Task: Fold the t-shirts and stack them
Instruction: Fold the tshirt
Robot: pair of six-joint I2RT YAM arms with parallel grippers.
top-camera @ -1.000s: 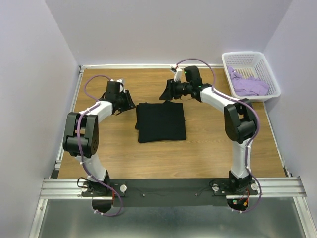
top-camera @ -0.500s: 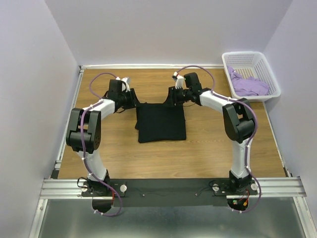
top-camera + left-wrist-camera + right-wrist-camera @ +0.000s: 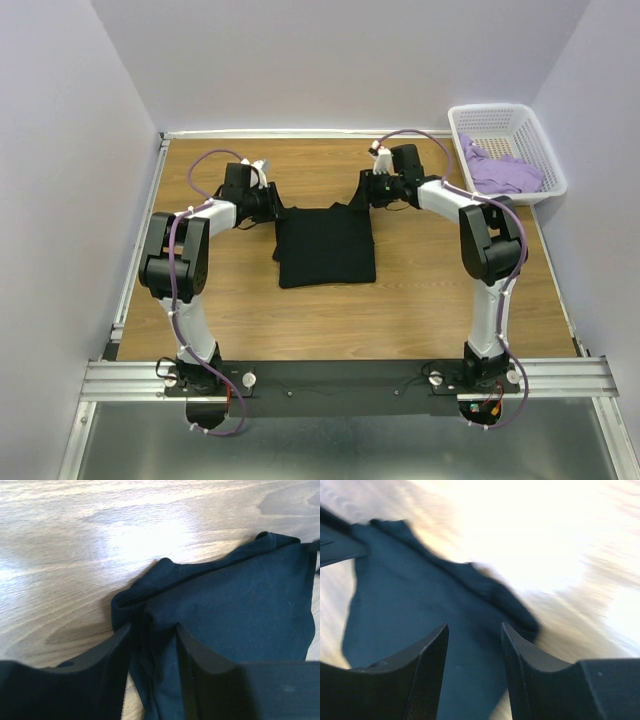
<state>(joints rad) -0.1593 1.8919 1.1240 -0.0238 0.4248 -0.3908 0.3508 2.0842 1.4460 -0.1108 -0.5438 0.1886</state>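
The black t-shirt (image 3: 326,245) lies folded into a rough square on the wooden table, mid-centre. My left gripper (image 3: 272,203) is at its far left corner. In the left wrist view the jaws (image 3: 151,627) stand open with a bunched fold of the black shirt (image 3: 240,605) between them. My right gripper (image 3: 368,195) is at the far right corner. Its jaws (image 3: 474,627) are open just over the black cloth (image 3: 420,590), and that view is blurred. The lavender t-shirt (image 3: 503,172) lies crumpled in the basket.
A white lattice basket (image 3: 500,112) stands at the far right corner of the table. Pale walls enclose the table on the left, back and right. A metal rail (image 3: 340,375) runs along the near edge by the arm bases.
The left gripper has moved slightly inward and the right one outward and down, to the shirt's two far corners. The left one now straddles the corner fold. The shirt has not shifted.
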